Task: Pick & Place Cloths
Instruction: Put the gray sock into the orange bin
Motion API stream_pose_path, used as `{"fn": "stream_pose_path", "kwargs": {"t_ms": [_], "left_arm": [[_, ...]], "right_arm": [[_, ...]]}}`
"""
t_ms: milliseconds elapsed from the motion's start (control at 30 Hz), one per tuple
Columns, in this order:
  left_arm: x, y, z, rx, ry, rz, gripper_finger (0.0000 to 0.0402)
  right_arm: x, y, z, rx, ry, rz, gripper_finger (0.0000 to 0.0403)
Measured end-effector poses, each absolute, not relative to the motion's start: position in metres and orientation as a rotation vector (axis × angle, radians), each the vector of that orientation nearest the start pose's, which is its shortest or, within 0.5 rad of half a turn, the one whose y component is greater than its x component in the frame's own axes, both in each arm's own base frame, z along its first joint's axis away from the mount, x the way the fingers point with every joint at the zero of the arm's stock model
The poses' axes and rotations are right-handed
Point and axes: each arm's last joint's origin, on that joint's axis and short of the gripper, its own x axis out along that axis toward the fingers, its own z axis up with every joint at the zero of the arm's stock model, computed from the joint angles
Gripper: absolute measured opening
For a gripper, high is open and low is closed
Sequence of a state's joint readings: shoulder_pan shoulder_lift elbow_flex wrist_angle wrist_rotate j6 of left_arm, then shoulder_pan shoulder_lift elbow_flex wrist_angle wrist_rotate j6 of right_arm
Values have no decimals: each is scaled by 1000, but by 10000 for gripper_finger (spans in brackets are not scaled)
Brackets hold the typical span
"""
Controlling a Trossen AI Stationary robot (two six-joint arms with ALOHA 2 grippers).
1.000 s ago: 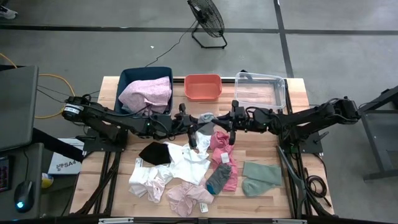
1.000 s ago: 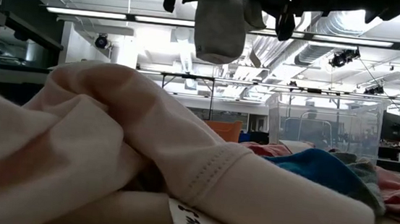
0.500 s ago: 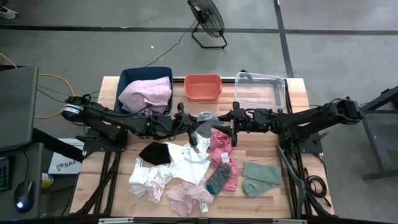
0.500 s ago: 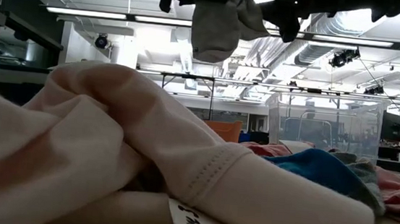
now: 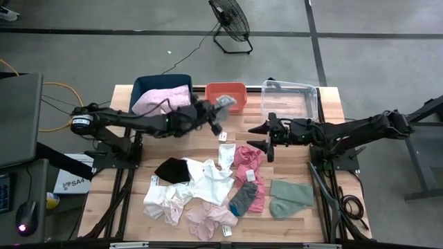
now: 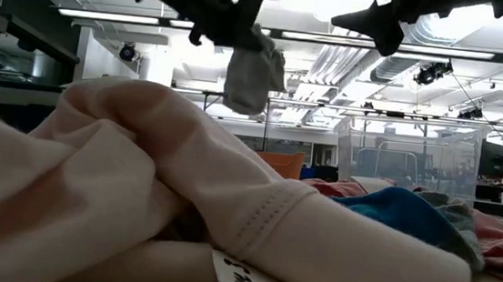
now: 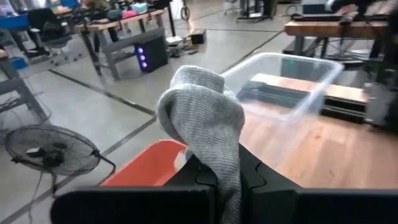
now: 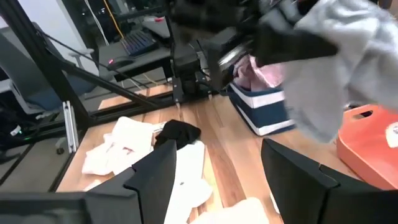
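The desk carries three bins in a row along its far edge: one blue bin, one clear bin and one orange bin between them. The blue bin holds one pink cloth that fills most of it.

Loose cloths lie in a cluster on the near half of the desk (some overlap, so the count is approximate):
- white cloths, about three, in the middle and left of the cluster;
- pink cloths, about three;
- sage green cloths, two, at the right of the cluster;
- one black cloth, touching the white ones;
- one grey and teal sock, lying on a pink piece.

The left end effector is closed on one grey cloth, held in the air at the near left corner of the orange bin; in the low view the cloth hangs clear of the desk.

The right end effector hovers above the desk in front of the clear bin, fingers spread apart and holding nothing.
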State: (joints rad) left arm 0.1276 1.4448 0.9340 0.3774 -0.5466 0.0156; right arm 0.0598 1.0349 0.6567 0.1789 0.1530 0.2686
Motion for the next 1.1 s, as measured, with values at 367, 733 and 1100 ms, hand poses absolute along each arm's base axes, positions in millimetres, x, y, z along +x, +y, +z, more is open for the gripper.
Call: {"fn": "stream_pose_path", "kwargs": {"t_ms": [367,733,1100], "left_arm": [[316,132,259,191,251,705,1],[348,177,252,224,368,726,1],[384,193,240,157,647,781,1]], "right_arm": [[229,10,275,242,203,-114,227],[229,9,273,239,220,-118,227],[228,9,272,238,238,-122,227]]}}
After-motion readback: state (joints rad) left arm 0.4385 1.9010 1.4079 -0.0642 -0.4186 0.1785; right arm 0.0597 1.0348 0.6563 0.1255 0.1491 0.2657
